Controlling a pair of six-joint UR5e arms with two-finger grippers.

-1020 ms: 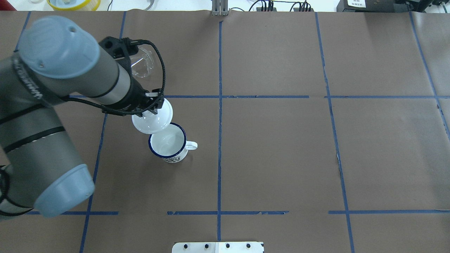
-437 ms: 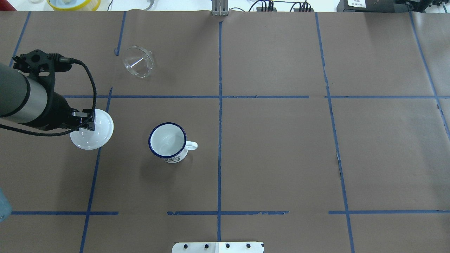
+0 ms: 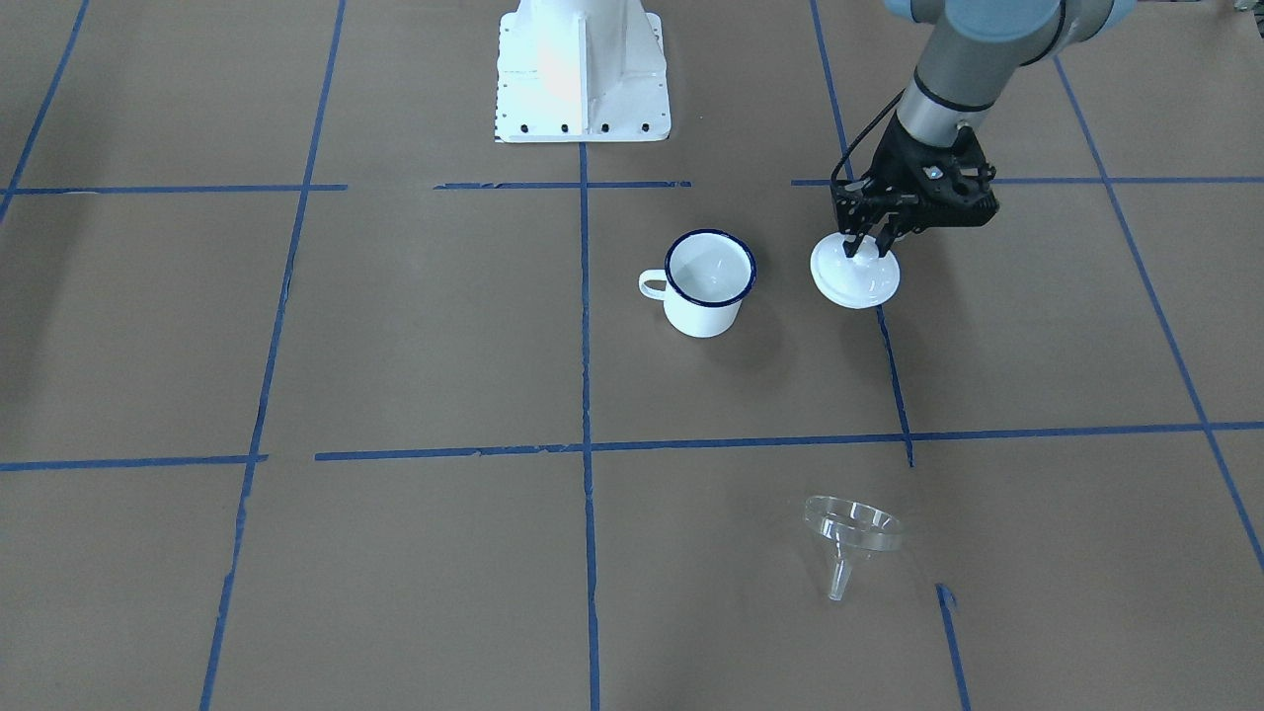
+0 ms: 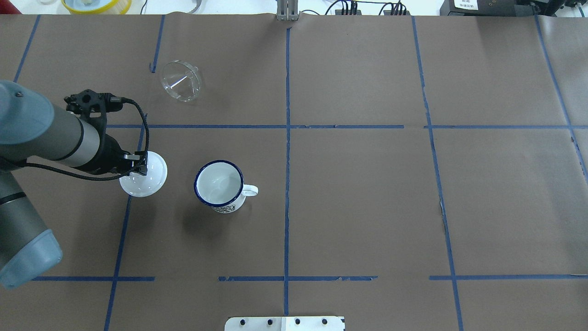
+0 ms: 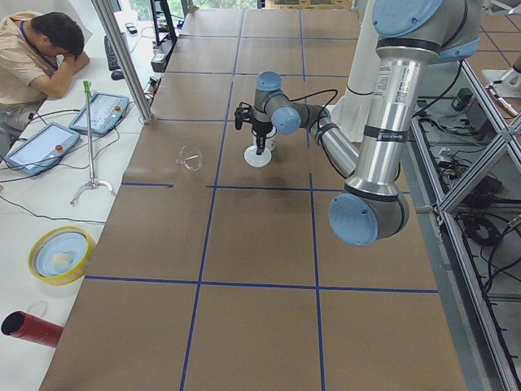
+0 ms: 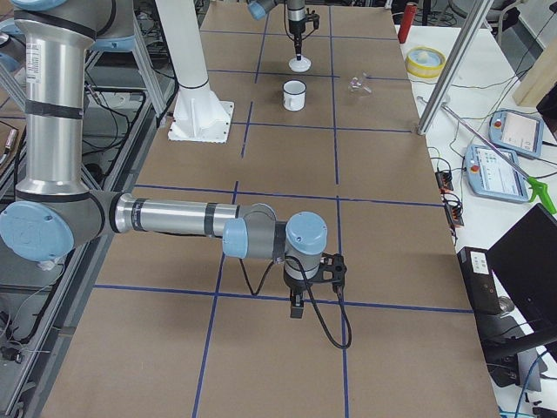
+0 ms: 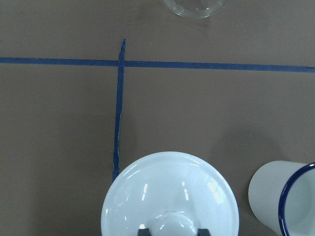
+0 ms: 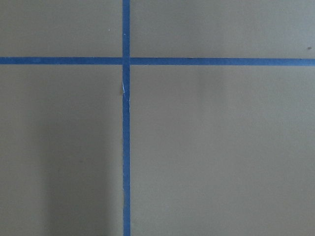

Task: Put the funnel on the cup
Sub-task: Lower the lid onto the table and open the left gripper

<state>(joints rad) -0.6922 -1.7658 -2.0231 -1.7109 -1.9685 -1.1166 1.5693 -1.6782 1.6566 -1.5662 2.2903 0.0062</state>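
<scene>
The clear funnel [image 4: 180, 80] lies on its side on the brown paper at the far left, also in the front view [image 3: 851, 528] and at the top edge of the left wrist view [image 7: 196, 6]. The cup [image 4: 219, 184], white with a blue rim, stands upright and empty, handle to the right [image 3: 706, 281]. My left gripper [image 4: 138, 165] is shut on the knob of a round white lid [image 4: 143, 177], left of the cup and apart from it, well above the table [image 3: 855, 275]. My right gripper [image 6: 298, 305] shows only in the right exterior view; I cannot tell whether it is open or shut.
Blue tape lines [image 4: 287, 138] divide the brown paper into squares. The robot's white base plate [image 3: 583, 69] is at the near table edge. The right wrist view shows only paper and a tape crossing [image 8: 126, 61].
My left gripper carried the white lid from beside the cup's rim out to the left, then back a little to the right and lower. Funnel and cup have not moved.
</scene>
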